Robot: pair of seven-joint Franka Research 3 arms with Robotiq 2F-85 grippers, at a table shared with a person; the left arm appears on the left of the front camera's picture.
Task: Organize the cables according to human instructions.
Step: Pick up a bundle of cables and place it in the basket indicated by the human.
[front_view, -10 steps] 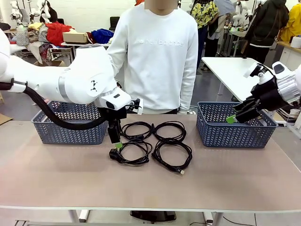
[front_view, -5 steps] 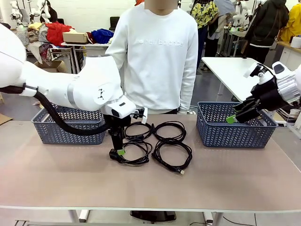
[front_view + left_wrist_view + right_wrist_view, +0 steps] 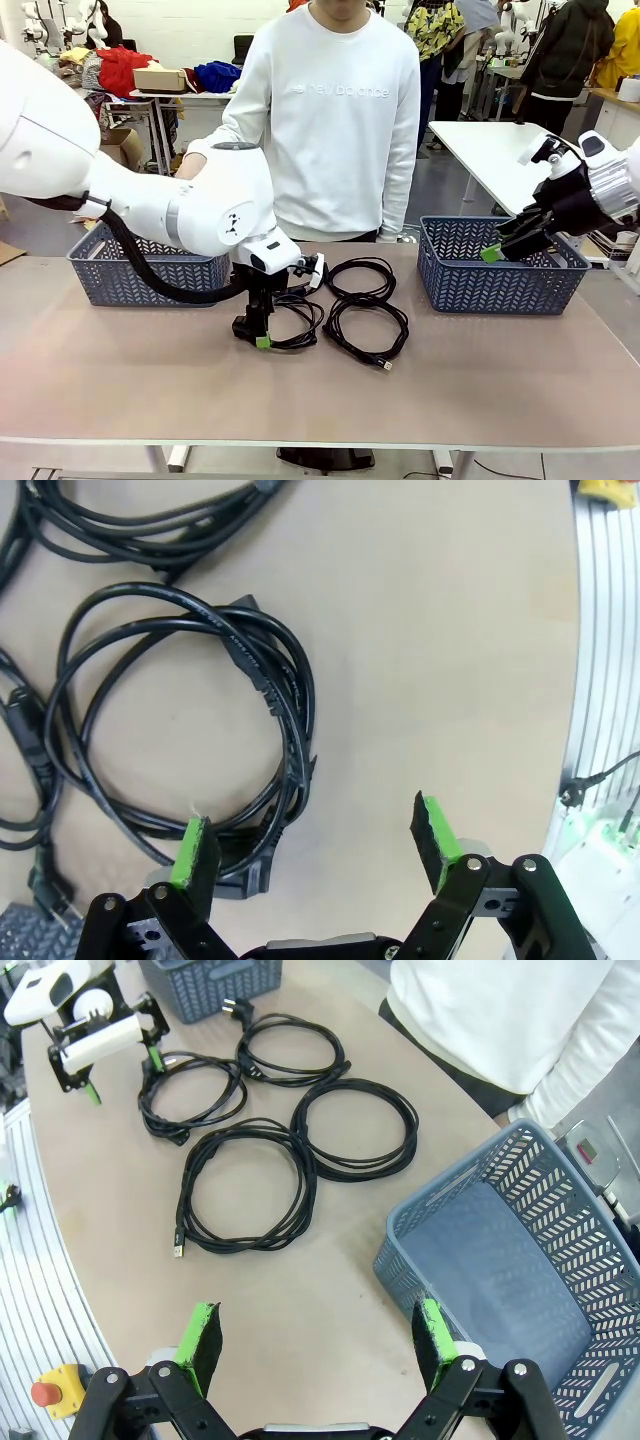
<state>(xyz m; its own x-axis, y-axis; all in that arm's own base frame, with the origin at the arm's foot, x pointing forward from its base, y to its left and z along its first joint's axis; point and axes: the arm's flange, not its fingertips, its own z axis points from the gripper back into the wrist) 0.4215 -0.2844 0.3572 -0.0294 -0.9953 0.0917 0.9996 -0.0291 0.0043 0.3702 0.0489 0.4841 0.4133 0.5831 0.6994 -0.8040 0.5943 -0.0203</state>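
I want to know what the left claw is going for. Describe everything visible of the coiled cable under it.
A thin black cable, rubbery-looking, wound into several loose round loops and lying flat on the tan table. A black plug sits at its edge. Close beside it lie other coils. The open left claw hangs over the plug-side edge, one green pad above the strands; whether it touches is unclear.
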